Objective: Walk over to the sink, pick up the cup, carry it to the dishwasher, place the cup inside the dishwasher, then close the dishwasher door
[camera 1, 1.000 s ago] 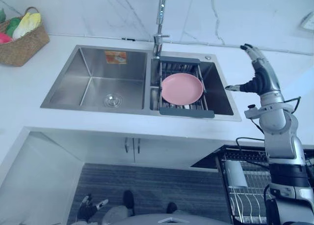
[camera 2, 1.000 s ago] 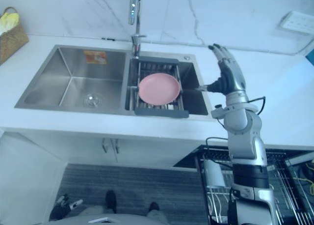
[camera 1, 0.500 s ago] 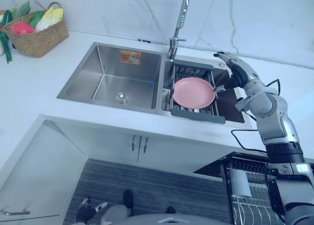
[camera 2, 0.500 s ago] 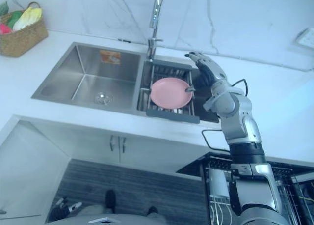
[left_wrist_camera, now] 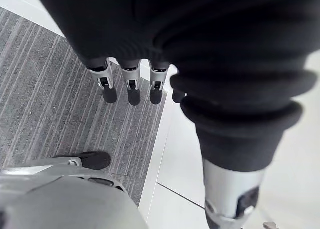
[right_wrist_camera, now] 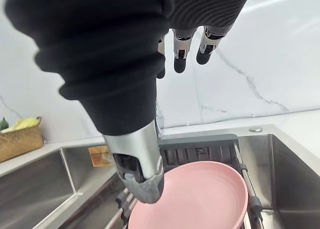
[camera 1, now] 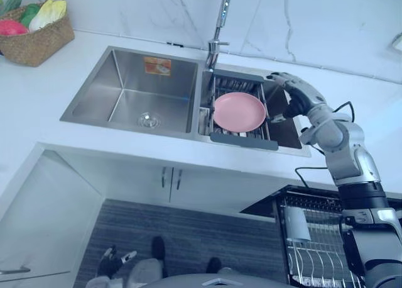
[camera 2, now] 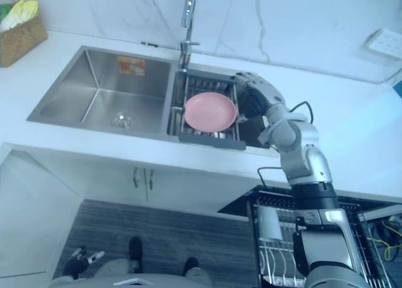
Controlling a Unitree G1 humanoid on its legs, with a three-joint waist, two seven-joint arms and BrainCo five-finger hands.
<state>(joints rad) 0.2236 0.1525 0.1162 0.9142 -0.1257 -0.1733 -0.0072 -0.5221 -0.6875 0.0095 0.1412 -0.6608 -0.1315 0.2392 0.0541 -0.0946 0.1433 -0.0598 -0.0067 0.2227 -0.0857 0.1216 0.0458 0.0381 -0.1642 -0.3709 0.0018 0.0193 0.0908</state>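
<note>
Two hands, and neither carries anything. Nearest, the left hand [left_wrist_camera: 131, 86] hangs slack-fingered over the grey floor [left_wrist_camera: 55, 99], idle. Low on the robot's right, the dishwasher rack [camera 1: 320, 250] stands pulled out, and one pale cup-shaped thing [camera 1: 296, 223] sits upright among its wires (whether that is the task's cup I cannot tell).

Past the white table [camera 1: 38, 99] edge comes the double sink [camera 1: 125, 80]. The right hand [camera 1: 296, 98] hovers over the right basin, its fingers [right_wrist_camera: 180, 59] straight and spread, its thumb just beside the rim of a pink plate [camera 1: 239, 111]. That plate lies on a drying rack [camera 1: 242, 140] bridging the basin. The dark strip of basin under the hand is partly hidden, so a cup could be down there unseen.

My judgement of the risks:

- The thumb could catch the plate's rim on the way down and tip or slide it off the drying rack.
- The hand could close on the plate, the most prominent thing beneath it, instead of a cup.
- Reaching blind into the dark strip could knock over whatever stands there.
- Lifting out carelessly could strike the faucet [camera 1: 220, 17] just behind the drying rack.

Farthest off, a basket [camera 1: 38, 33] of vegetables sits well apart, out of harm's way.
</note>
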